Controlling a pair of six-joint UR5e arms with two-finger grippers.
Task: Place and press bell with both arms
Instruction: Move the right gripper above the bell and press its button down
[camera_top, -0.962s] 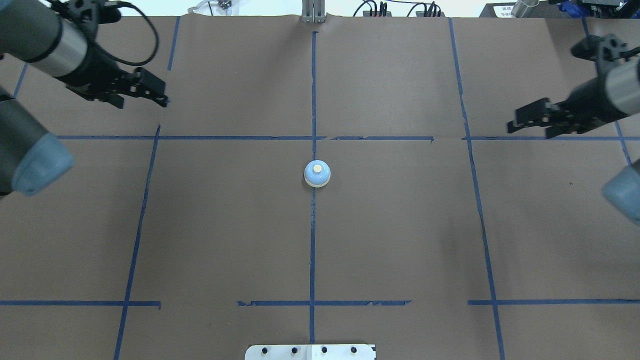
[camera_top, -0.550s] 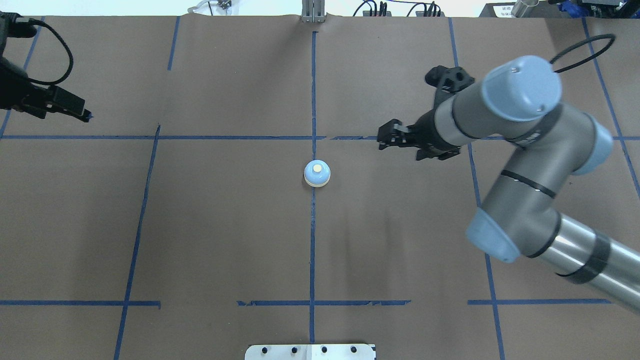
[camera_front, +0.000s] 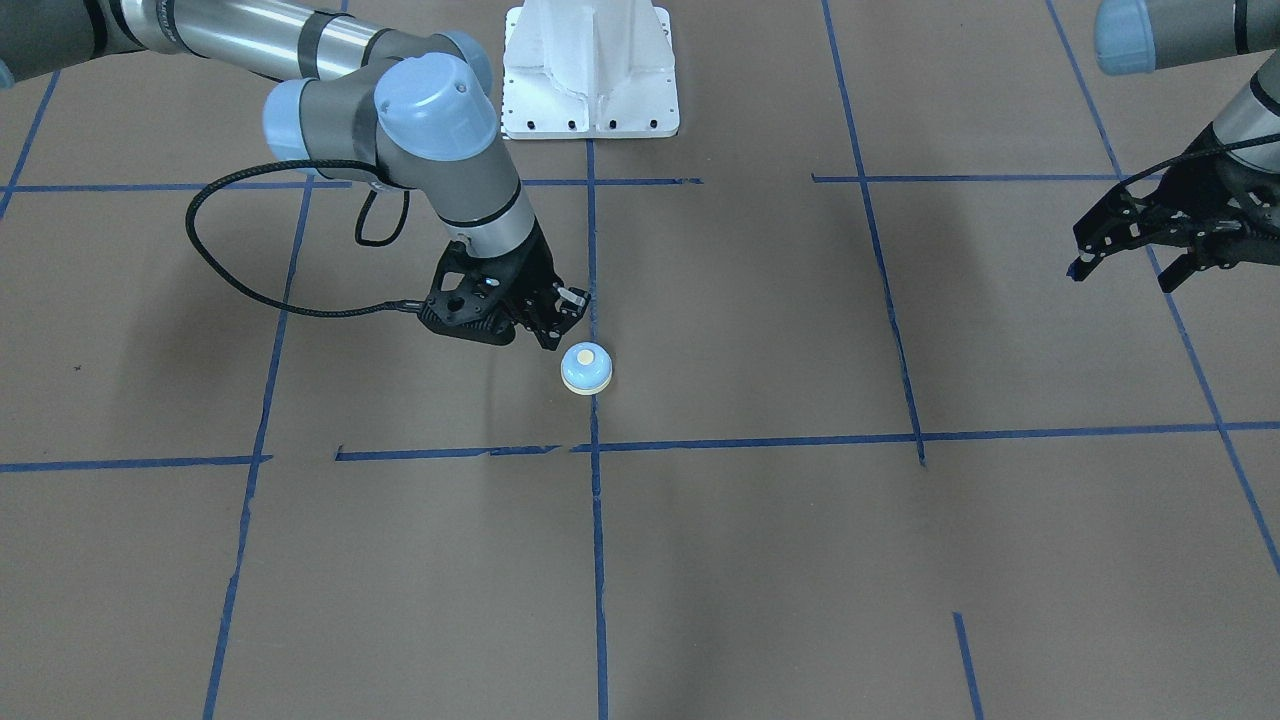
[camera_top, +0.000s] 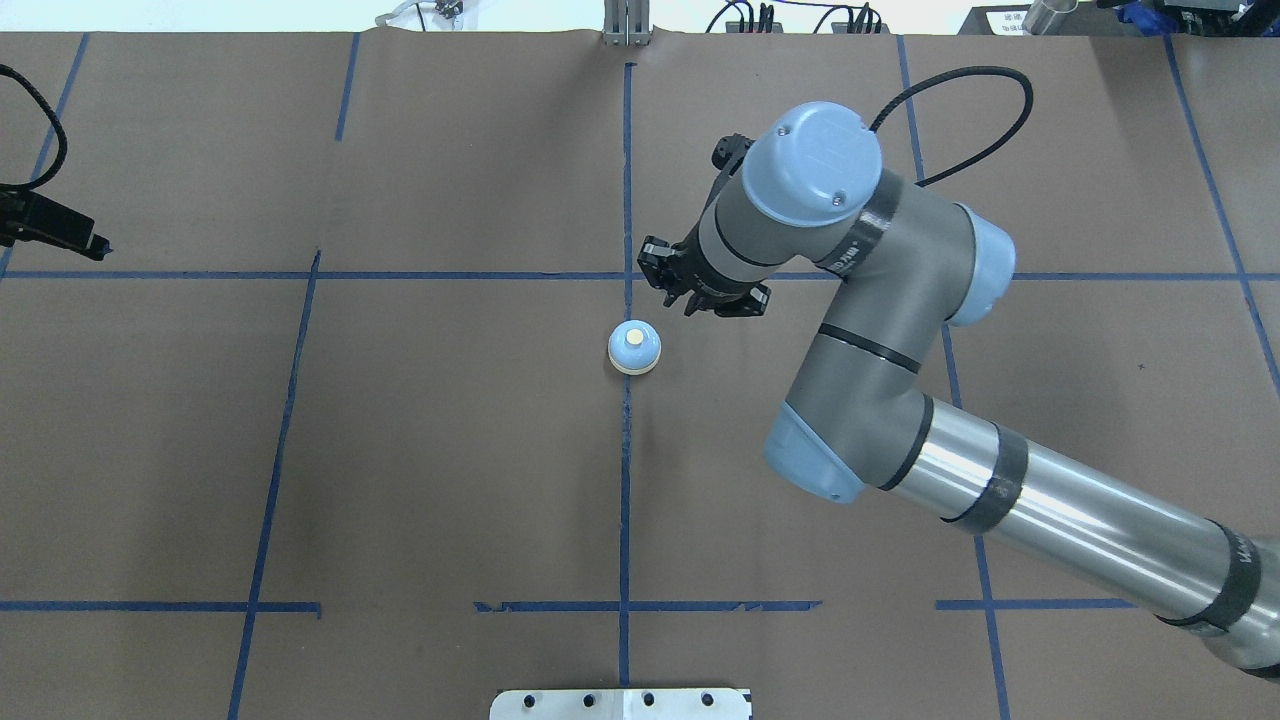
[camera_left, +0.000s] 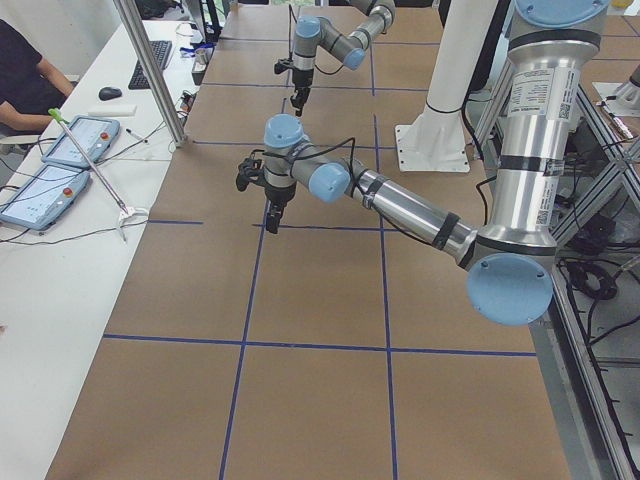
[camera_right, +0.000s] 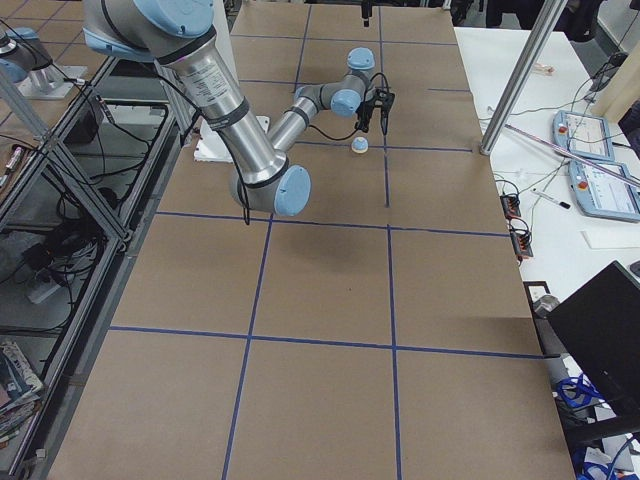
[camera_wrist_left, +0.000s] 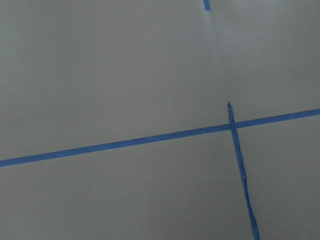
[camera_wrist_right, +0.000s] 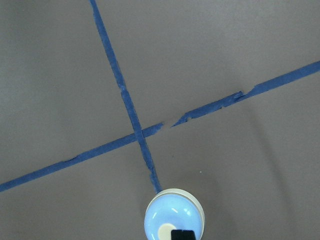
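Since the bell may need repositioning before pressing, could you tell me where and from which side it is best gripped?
Take the bell by its cream base rim, on opposite sides, coming straight down from above. It stands upright on the table, so the rim is level and reachable all round. The dome is smooth and narrows upward, so a higher hold would probably slip off.
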